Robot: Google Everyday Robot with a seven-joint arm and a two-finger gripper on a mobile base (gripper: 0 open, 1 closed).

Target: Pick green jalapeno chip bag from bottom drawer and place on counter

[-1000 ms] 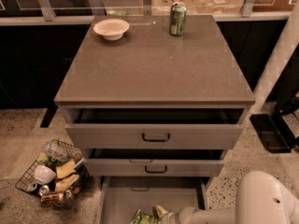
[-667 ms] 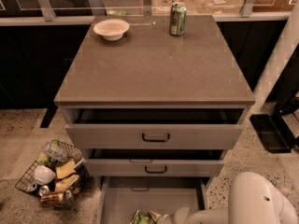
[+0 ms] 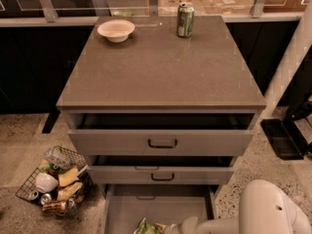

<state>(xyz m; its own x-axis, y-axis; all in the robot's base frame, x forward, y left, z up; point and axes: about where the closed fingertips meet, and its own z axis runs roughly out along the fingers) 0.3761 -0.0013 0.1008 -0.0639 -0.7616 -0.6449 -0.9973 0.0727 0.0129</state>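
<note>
"Is the bag out yet?"

"No. The green jalapeno chip bag (image 3: 147, 226) lies in the bottom drawer (image 3: 161, 204), below the front edge of the counter (image 3: 161, 72). The gripper (image 3: 171, 229) is just beside it, maybe touching. Open or shut, I can't tell. Lifting and placing are left."

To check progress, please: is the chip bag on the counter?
No; the chip bag lies in the bottom drawer, by the gripper.
</note>
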